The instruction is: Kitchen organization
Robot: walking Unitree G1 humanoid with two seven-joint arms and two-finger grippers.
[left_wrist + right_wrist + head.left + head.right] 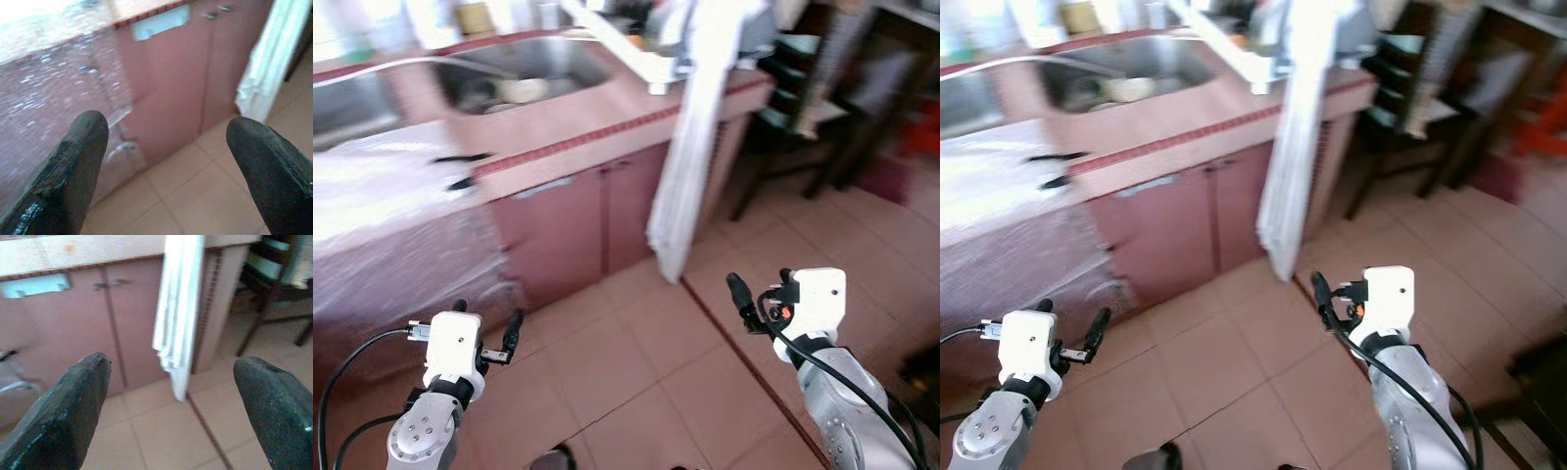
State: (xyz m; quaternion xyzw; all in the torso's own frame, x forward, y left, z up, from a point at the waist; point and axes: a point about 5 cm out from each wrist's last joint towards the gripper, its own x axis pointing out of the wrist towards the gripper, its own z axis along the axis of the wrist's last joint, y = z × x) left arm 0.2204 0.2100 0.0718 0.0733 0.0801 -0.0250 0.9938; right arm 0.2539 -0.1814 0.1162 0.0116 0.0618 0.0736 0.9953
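Both grippers hang high over the tiled floor [636, 372], the left gripper [166, 161] and right gripper [171, 401] each with fingers spread wide, holding nothing. Ahead of them, well apart, a white cloth [690, 147] drapes down the pink counter [597, 122] beside the sink [509, 73].

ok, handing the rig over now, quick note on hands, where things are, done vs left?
Left hand: open, holding nothing, high over the floor tiles by the wrapped cabinet.
Right hand: open, holding nothing, out over the tiles near the hanging white cloth.
Sink sits in the counter ahead, with something pale inside, too blurred to name. Dark chair to the right.
Done: nothing visible. Left: everything; approach the counter first.
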